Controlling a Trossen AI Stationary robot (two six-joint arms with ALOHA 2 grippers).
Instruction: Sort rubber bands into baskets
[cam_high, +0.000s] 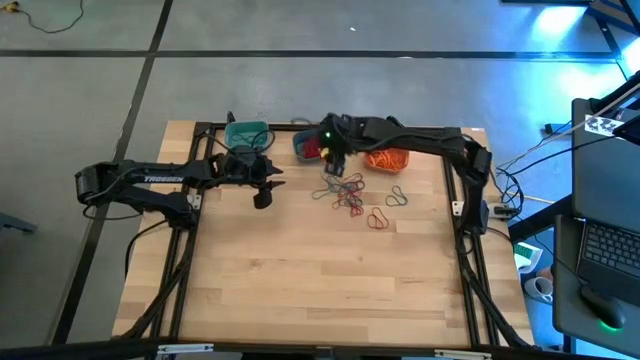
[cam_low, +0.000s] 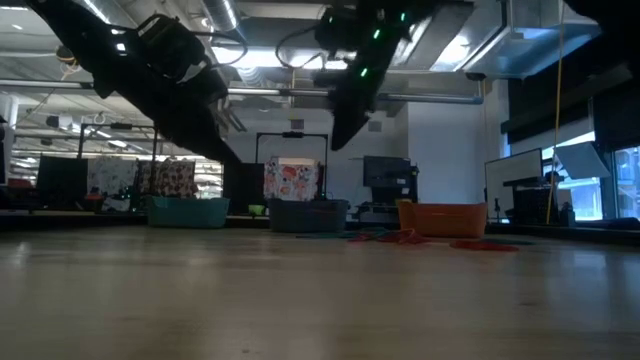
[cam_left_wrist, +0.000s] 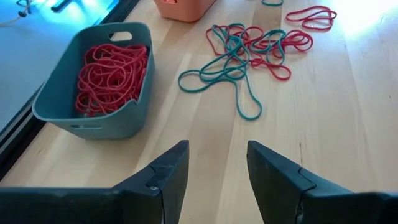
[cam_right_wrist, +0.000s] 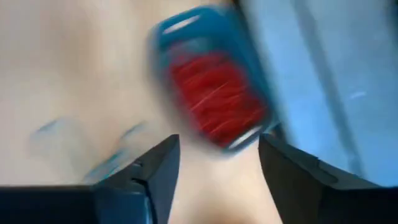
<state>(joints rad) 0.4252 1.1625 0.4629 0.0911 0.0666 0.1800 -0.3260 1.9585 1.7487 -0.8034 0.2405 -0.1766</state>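
Three baskets stand in a row at the table's far side: a teal one (cam_high: 246, 135), a slate blue one (cam_high: 308, 146) filled with red rubber bands (cam_left_wrist: 112, 71), and an orange one (cam_high: 388, 158) holding orange bands. A tangle of red and teal rubber bands (cam_high: 345, 192) lies on the table in front of them, also in the left wrist view (cam_left_wrist: 249, 46). My left gripper (cam_high: 270, 183) hangs open and empty left of the tangle. My right gripper (cam_high: 335, 165) hangs open and empty just beside the slate blue basket (cam_right_wrist: 214, 93), above the table.
A few single bands lie apart to the right of the tangle: a red one (cam_high: 378, 218) and a teal one (cam_high: 398, 196). The table's near half is bare wood (cam_high: 320, 280). Black frame rails run along the table's edges (cam_high: 460, 210).
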